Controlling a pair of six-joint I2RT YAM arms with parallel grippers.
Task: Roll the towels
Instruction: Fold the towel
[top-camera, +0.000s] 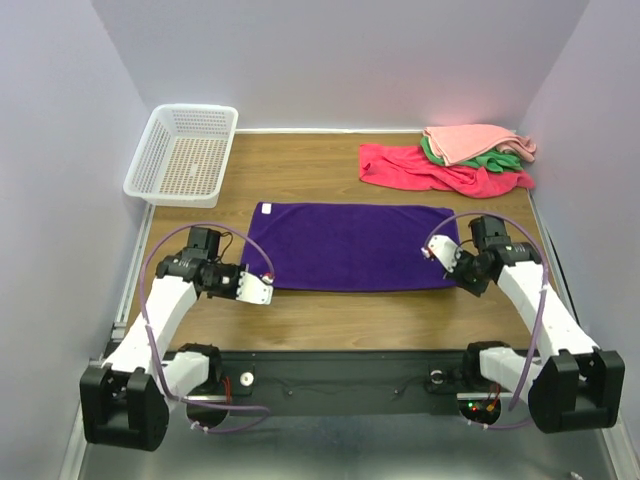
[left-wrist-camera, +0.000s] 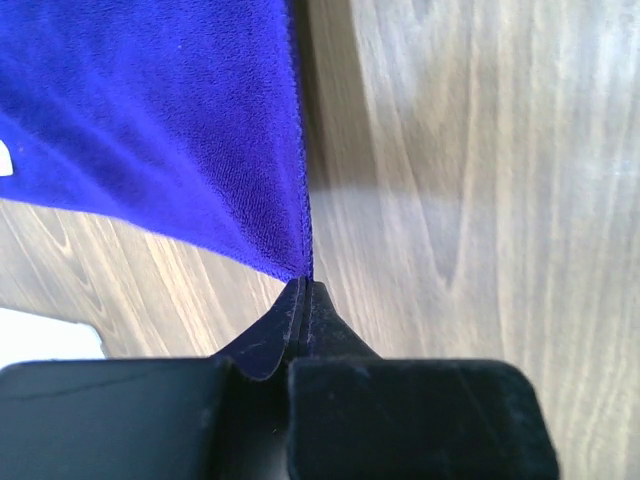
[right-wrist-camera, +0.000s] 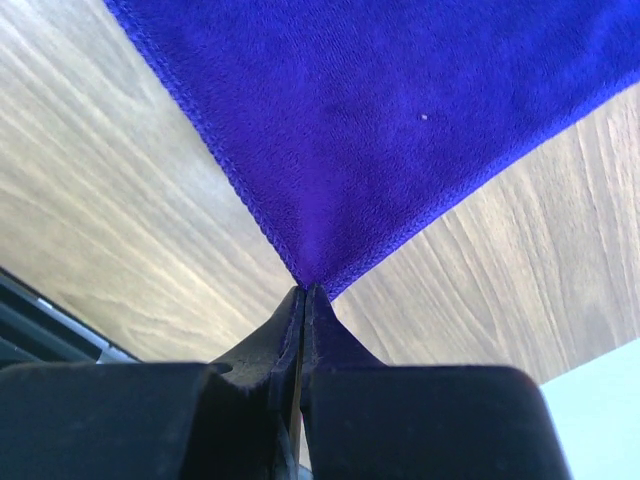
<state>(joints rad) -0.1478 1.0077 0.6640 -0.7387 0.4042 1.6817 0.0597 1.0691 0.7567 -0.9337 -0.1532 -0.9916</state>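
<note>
A deep purple towel (top-camera: 350, 245) lies spread flat on the wooden table, its small white tag (top-camera: 267, 277) at the far left corner. My left gripper (top-camera: 262, 290) is shut on the near left corner, with the cloth (left-wrist-camera: 170, 130) pinched at the tips (left-wrist-camera: 305, 285). My right gripper (top-camera: 458, 268) is shut on the near right corner, and the cloth (right-wrist-camera: 380, 110) fans out from the closed tips (right-wrist-camera: 303, 290). A red towel (top-camera: 430, 170), a salmon-pink towel (top-camera: 480, 140) and a green towel (top-camera: 490, 160) lie piled at the back right.
A white plastic basket (top-camera: 185, 150) stands at the back left corner. Lilac walls enclose the table on three sides. A black rail (top-camera: 340, 375) with the arm bases runs along the near edge.
</note>
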